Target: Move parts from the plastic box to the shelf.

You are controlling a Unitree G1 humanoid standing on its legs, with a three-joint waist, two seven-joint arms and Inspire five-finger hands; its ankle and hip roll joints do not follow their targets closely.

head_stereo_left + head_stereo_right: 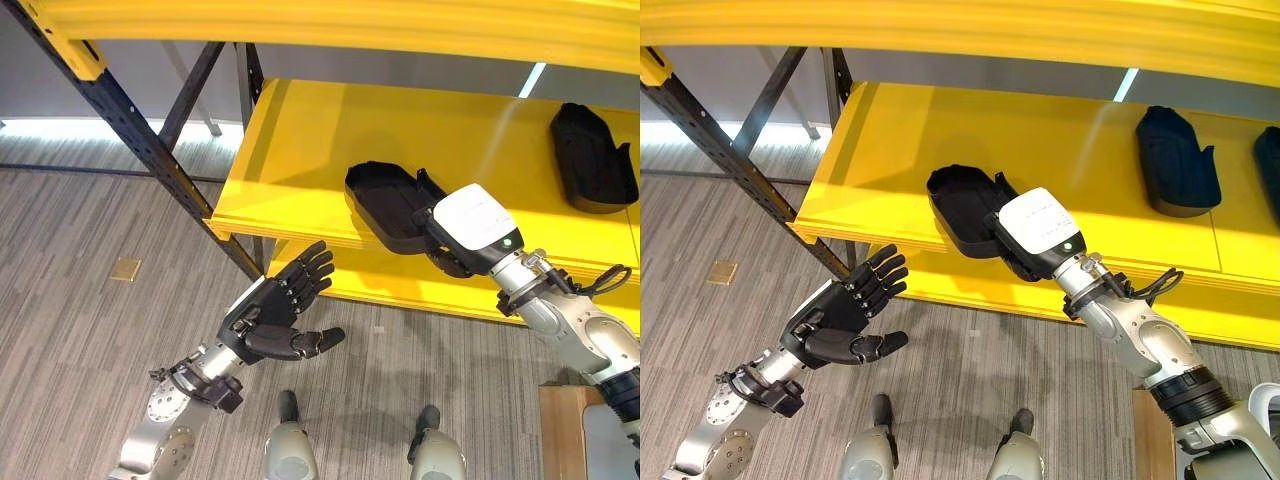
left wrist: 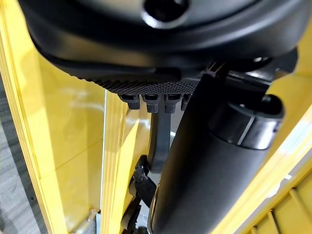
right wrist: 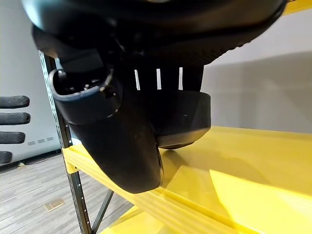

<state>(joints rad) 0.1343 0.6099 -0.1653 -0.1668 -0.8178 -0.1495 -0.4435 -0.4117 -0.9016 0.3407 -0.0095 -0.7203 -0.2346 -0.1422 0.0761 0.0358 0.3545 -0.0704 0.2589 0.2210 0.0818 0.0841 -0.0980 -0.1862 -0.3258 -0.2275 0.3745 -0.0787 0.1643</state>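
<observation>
In the left eye view, your right hand (image 1: 455, 240) reached over the front edge of the yellow shelf board (image 1: 300, 150) and held the near end of a black, shallow, oval plastic part (image 1: 385, 205) above it; the white housing on the back of that hand hid its fingers. Your left hand (image 1: 275, 312) hung below the shelf's front lip, fingers straight and spread, thumb out, holding nothing. A second black part (image 1: 592, 158) lay farther along the shelf, well beyond the right hand. The right eye view showed the same two, plus the edge of a third dark part (image 1: 1270, 165) past them, so two on the shelf and one in the right hand. In the left wrist view the fingers (image 2: 156, 102) pointed at the yellow shelving, with nothing between them. In the right wrist view the part (image 3: 180, 122) was held between the thumb (image 3: 122, 146) and fingers, its underside clear of the board close to the lip. That was your risk: the part was held in the air near the edge, and I judged that opening the hand carelessly could have let it fall onto the floor.
</observation>
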